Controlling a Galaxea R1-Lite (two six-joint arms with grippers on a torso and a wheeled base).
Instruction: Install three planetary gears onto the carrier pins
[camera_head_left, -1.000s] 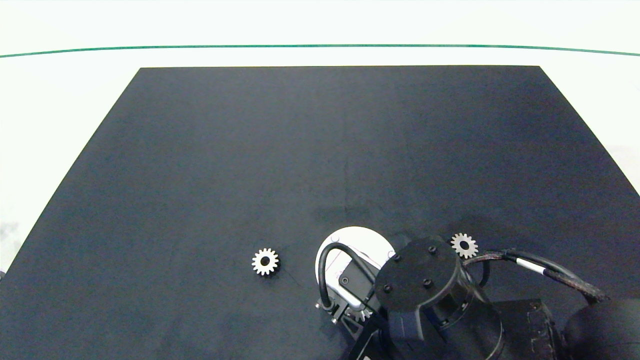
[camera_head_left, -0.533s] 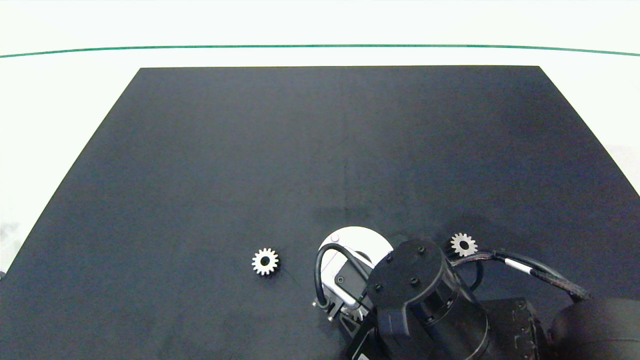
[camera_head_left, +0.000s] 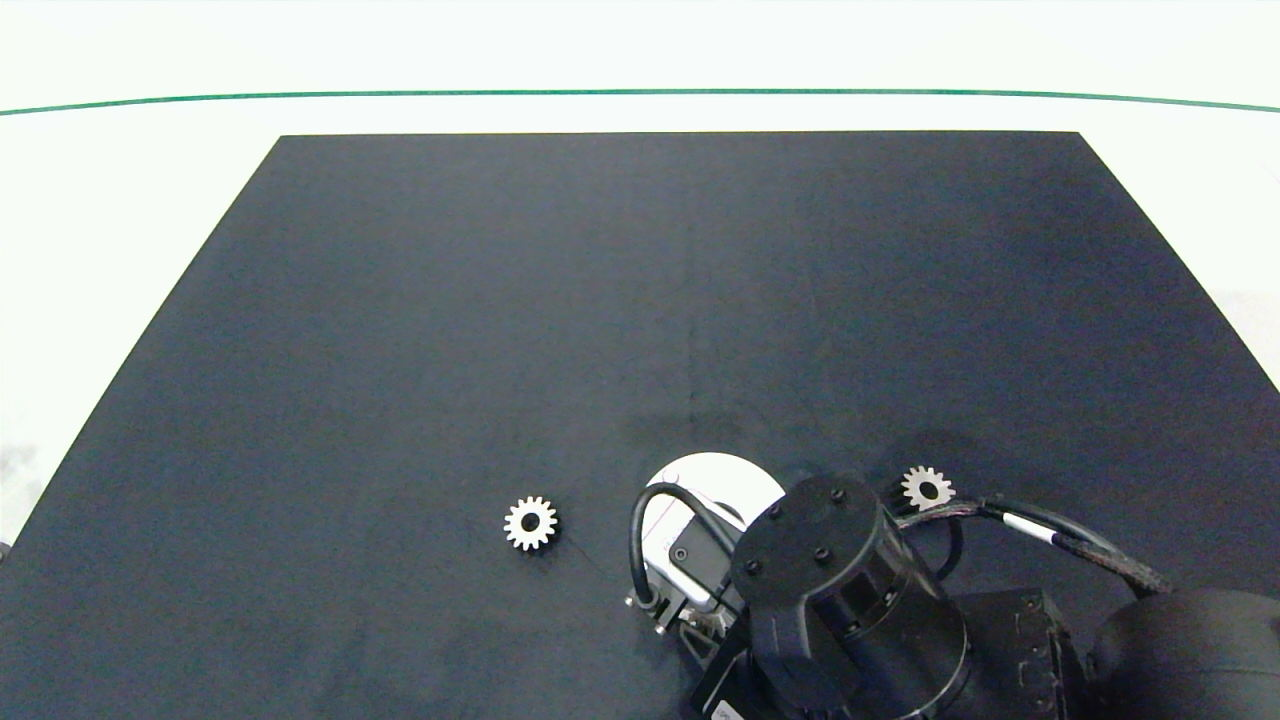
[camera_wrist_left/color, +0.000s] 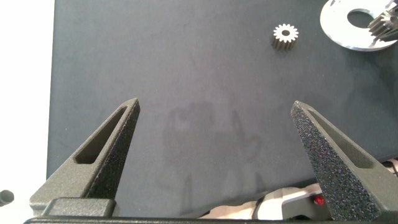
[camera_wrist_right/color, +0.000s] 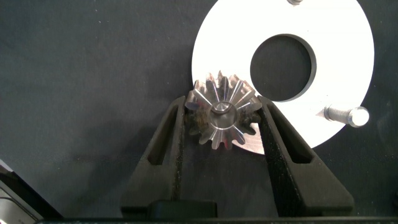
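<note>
The right gripper (camera_wrist_right/color: 221, 121) is pinching one gear (camera_wrist_right/color: 221, 118) over the white disc (camera_wrist_right/color: 323, 37), around a carrier pin. Two loose gears (camera_head_left: 530, 523) (camera_head_left: 927, 488) are lying on the desk (camera_head_left: 400, 350) either side of that disc. The left gripper (camera_wrist_left/color: 214, 118) is hanging spread, well apart from the disc.

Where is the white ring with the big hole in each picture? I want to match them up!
Head view: the white ring peeks out near the bottom middle, mostly hidden under the right arm.
Left wrist view: at the top right corner.
Right wrist view: upper right, beyond the gear held by the right gripper.
Shared landmark: its big centre hole.
</note>
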